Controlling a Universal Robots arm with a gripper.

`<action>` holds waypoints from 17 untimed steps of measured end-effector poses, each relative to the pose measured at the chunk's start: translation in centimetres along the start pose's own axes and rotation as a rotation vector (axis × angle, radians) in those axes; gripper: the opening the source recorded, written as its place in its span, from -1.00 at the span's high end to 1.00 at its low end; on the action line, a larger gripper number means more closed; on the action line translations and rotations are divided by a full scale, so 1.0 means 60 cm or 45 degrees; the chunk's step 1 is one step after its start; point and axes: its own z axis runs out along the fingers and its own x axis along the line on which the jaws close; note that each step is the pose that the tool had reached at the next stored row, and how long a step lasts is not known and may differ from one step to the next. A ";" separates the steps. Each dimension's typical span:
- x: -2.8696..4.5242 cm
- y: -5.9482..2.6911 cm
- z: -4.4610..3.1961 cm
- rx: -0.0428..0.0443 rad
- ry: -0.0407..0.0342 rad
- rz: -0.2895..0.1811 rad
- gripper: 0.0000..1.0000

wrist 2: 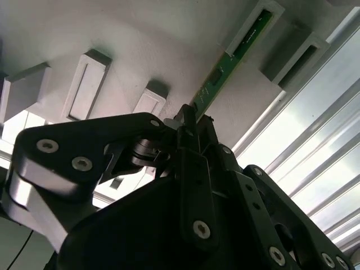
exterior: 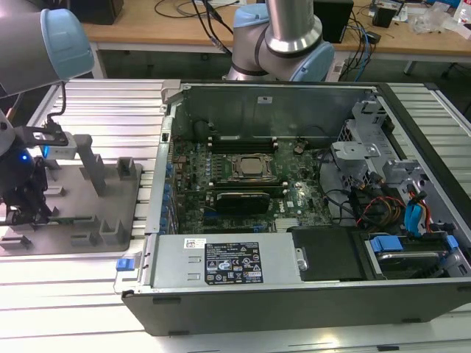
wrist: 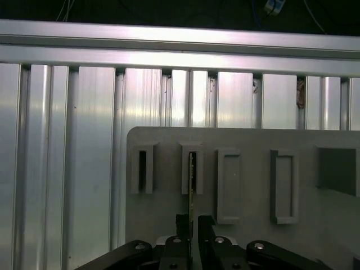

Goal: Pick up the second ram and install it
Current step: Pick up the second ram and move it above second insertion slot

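**Gripper's around the second RAM stick, stick in line with the jaws and seated in its rack**

The gripper [wrist: 192, 224] hangs over the grey fixture plate [wrist: 253, 185], and its two fingers stand by the flat faces of the second ram [wrist: 192, 180], one on each side, with a gap still beside it. So it's nearly shut around the stick, not spread open.

The first wrist view shows the stick edge-on, a thin line running straight out from between the fingertips into a slotted holder [wrist: 184, 169] on the plate. The second wrist view shows the same thing from the side. The green board [wrist 2: 219, 79] runs away from the gripper [wrist 2: 188, 126] on a diagonal, and its far end is tucked into a holder. The long axis lies in the plane of the jaws, so the pinch would go across the thin dimension. How much of the stick sits behind the fingers is hidden, so there's no telling if the grab would be mid-board or near one end.

In the exterior view the gripper [exterior: 26, 202] and fixture [exterior: 118, 220] sit at the exterior view's left. The open computer case [exterior: 294, 309] with the motherboard [exterior: 250, 176] is well apart, off to the exterior view's right. Judging by all this, the pick is only at the grab stage and the stick hasn't been lifted out of the rack.
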 end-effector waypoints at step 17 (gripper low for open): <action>0.000 0.001 -0.019 0.000 0.0001 0.000 0.81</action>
